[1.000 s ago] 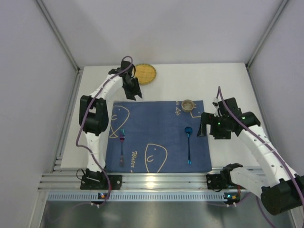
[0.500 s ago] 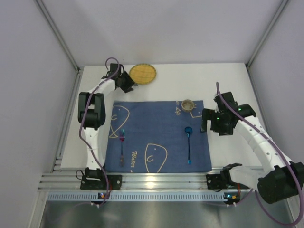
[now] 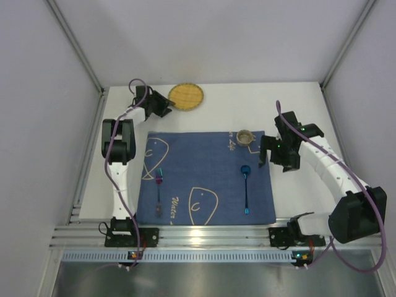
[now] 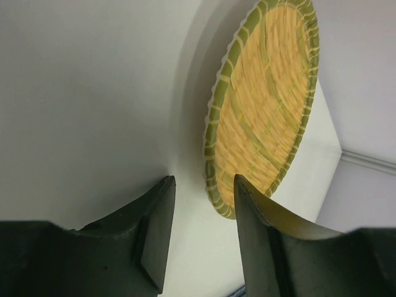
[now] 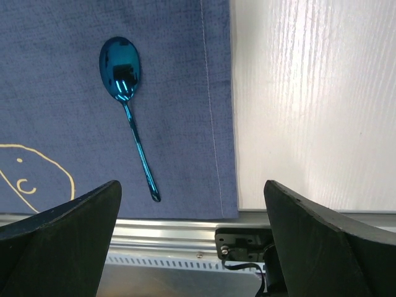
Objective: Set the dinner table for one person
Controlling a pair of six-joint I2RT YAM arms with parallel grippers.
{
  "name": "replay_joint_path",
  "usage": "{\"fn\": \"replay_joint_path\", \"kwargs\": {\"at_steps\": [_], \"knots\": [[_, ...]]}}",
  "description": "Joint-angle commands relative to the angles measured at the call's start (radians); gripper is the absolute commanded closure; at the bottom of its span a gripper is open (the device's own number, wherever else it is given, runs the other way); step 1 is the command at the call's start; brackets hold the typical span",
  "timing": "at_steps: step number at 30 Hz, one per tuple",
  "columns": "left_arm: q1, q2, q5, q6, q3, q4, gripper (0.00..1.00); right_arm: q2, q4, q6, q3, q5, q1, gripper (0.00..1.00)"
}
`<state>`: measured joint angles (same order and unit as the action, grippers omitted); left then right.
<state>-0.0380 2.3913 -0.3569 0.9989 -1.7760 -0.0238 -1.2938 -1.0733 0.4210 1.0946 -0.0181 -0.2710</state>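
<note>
The dinner table is a white top with a dark blue placemat on it. On the mat lie a purple fork at the left and a blue spoon at the right, with a small metal cup at its back right corner. A round woven yellow-green plate lies flat behind the mat. My left gripper is low at the plate's left rim, open, nothing between its fingers. My right gripper hangs wide open over the mat's right edge, empty.
An aluminium rail with both arm bases runs along the near edge. Grey walls close in the table on the left, back and right. Bare white tabletop lies right of the mat.
My left gripper has swung back and to the left, from the mat's back edge to the woven plate's left rim. My right gripper has drifted slightly toward the back. Both openings look unchanged.
</note>
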Motion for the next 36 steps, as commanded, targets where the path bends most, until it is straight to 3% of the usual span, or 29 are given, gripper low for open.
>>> {"fn": "replay_joint_path", "kwargs": {"at_steps": [1, 6, 10, 13, 15, 25, 31, 36], "knots": [[0.015, 0.068, 0.006, 0.043, -0.036, 0.050, 0.51, -0.031, 0.035, 0.012, 0.059, 0.014, 0.010, 0.01], [0.020, 0.130, -0.045, 0.096, -0.065, 0.128, 0.51, -0.082, 0.041, 0.009, 0.088, 0.012, 0.010, 0.01], [0.020, 0.177, -0.074, 0.174, -0.069, 0.205, 0.59, -0.107, 0.041, 0.001, 0.103, 0.012, 0.012, 0.01], [0.020, 0.195, -0.077, 0.188, -0.071, 0.225, 0.77, -0.114, 0.041, -0.007, 0.108, 0.010, 0.015, 0.01], [0.021, 0.200, -0.079, 0.193, -0.071, 0.242, 1.00, -0.111, 0.039, -0.008, 0.105, 0.010, 0.021, 0.01], [0.023, 0.195, -0.234, 0.279, -0.080, 0.481, 1.00, -0.064, 0.061, -0.028, 0.064, -0.016, 0.036, 0.01], [0.023, 0.077, -0.315, 0.271, -0.045, 0.496, 1.00, 0.014, 0.085, -0.028, 0.008, -0.043, 0.038, 0.01], [0.023, -0.107, -0.373, 0.212, 0.084, 0.467, 1.00, 0.106, 0.105, -0.011, -0.053, -0.074, 0.036, 0.01]]}}
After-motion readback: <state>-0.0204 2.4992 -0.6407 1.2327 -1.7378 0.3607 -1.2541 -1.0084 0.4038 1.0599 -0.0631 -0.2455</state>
